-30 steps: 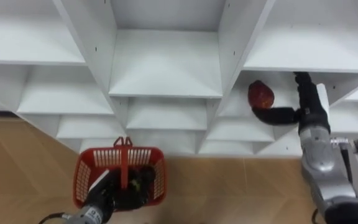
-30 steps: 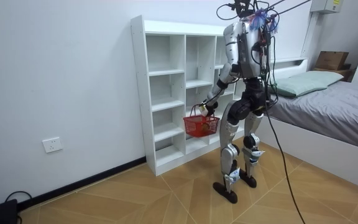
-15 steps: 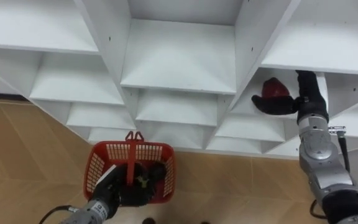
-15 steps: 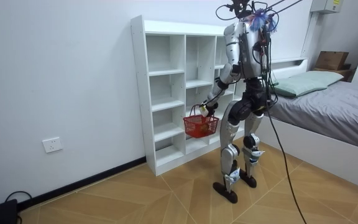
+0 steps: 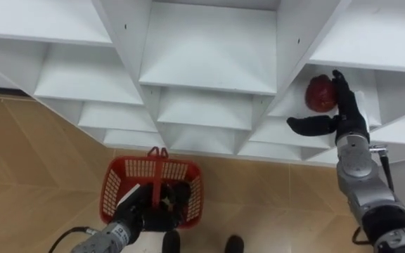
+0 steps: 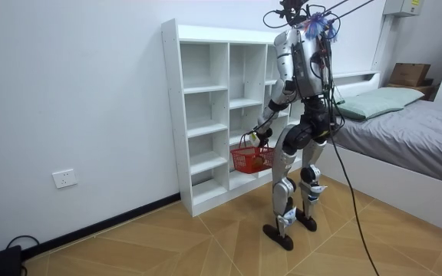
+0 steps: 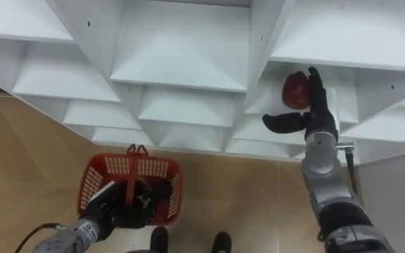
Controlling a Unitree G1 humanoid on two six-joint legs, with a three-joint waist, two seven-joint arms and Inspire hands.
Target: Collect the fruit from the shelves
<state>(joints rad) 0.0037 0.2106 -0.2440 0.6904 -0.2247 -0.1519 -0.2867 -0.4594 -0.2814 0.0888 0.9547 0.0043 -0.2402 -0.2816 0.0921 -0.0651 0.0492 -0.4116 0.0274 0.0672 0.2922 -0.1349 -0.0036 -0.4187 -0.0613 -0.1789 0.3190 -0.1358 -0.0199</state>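
Note:
A dark red fruit (image 5: 318,93) lies on a shelf in the right column of the white closet (image 5: 209,63). My right hand (image 5: 344,116) is up in that compartment, open. Its straight fingers rest along the fruit's right side, and its thumb sticks out to the left just below the fruit. My left hand (image 5: 127,223) is shut on the handle of a red plastic basket (image 5: 121,186), which hangs low in front of the closet's bottom shelves. Dark items lie in the basket; I cannot tell what they are. In the room view the basket (image 6: 252,159) hangs from that hand (image 6: 258,139).
The other compartments of the closet (image 6: 206,115) hold nothing. I stand upright on the wood floor (image 6: 206,245) right before it. A bed (image 6: 413,130) with a grey cover lies behind me on the room view's right.
My head view has shifted down and left. The right hand's fingers have moved lower alongside the fruit, with the thumb still below it. The basket has moved a little lower.

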